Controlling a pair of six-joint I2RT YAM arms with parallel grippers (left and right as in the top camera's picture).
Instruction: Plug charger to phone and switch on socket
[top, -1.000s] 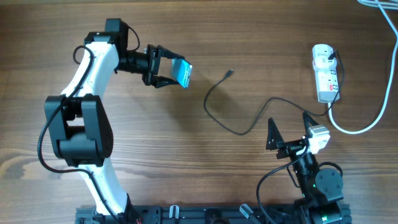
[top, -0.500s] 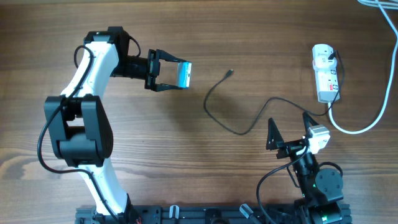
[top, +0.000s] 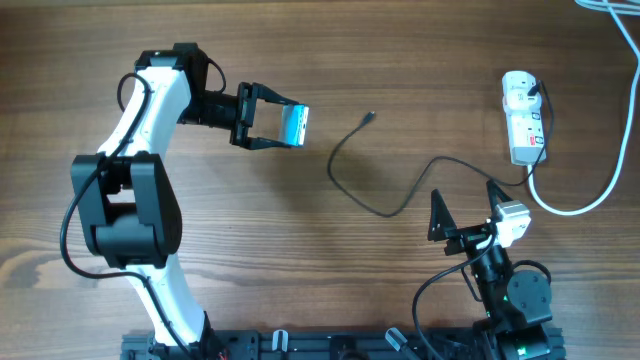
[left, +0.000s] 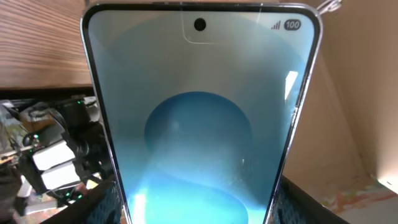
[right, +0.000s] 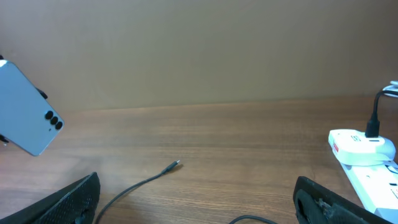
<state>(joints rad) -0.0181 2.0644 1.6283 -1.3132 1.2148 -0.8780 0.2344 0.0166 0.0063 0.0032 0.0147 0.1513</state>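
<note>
My left gripper (top: 287, 125) is shut on the phone (top: 293, 125), gripping its two long edges and holding it above the table at the upper left. In the left wrist view the cyan screen of the phone (left: 199, 124) fills the frame between the pads (left: 102, 202). The right wrist view shows the pale back of the phone (right: 28, 118), tilted. The charger (top: 350, 190) is a thin black cable lying loose mid-table; its plug tip (top: 371, 117) (right: 175, 165) points up-right, apart from the phone. Its other end runs to the white socket (top: 523, 125) (right: 367, 155) at the right. My right gripper (top: 466, 203) (right: 199, 208) stands open and empty near the front right.
A thick white lead (top: 600, 190) loops from the socket toward the table's right edge and the far right corner. The black cable curves across the wood between the two arms, passing just in front of the right gripper.
My left gripper has turned and shifted slightly toward the front with the phone, now pointing level to the right. The right arm, the cable and the socket have not moved.
</note>
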